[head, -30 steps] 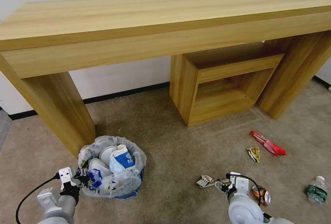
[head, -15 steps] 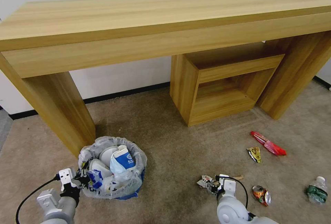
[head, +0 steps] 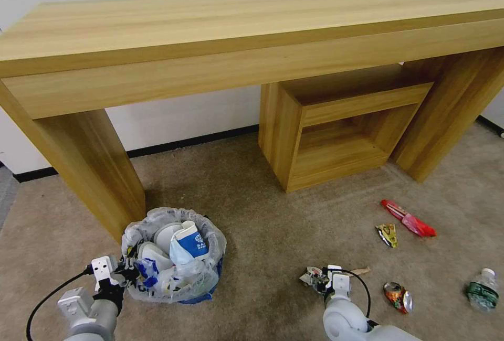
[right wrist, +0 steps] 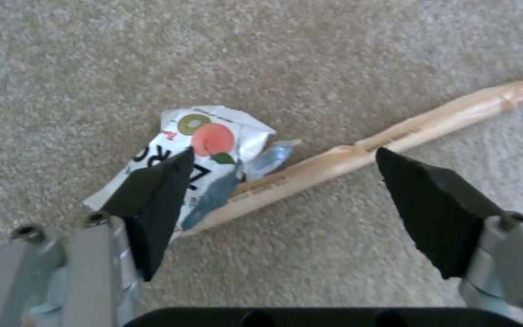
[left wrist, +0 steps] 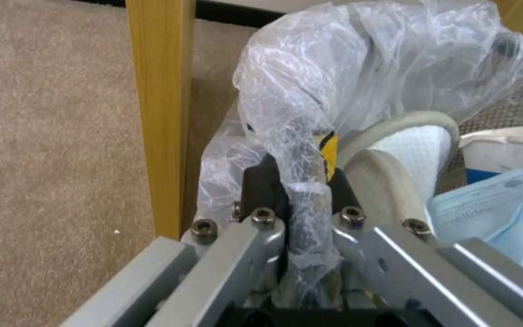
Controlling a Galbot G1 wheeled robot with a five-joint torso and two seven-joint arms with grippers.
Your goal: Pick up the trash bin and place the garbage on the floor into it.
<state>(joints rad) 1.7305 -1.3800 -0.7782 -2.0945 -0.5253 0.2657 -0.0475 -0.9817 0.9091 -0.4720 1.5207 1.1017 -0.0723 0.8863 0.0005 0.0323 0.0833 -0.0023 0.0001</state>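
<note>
The trash bin [head: 176, 262], blue with a white bag over its rim, stands on the floor [head: 262, 210] beside the table leg [head: 94, 168]. It holds white slippers [left wrist: 407, 150] and a blue-white cup [head: 189, 244]. My left gripper [head: 127, 274] is shut on the bagged rim [left wrist: 304, 200]. My right gripper [right wrist: 286, 184] hangs open just above the carpet, its fingers [right wrist: 152, 195] straddling a crumpled paper [right wrist: 210, 138] and the wooden stick [right wrist: 431, 125]. In the head view, that gripper [head: 324, 280] sits over the paper [head: 312, 276], with the stick [head: 360, 270] pointing right.
A crushed can [head: 397, 297], a plastic bottle [head: 482, 288], a red wrapper [head: 408, 217] and a yellow wrapper [head: 387, 234] lie on the carpet to the right. A long wooden table [head: 236, 31] with a low open shelf unit [head: 336, 131] stands behind.
My right arm has swung left, off the crushed can, and now sits over the crumpled paper and stick. The left gripper still holds the bin, which has barely shifted.
</note>
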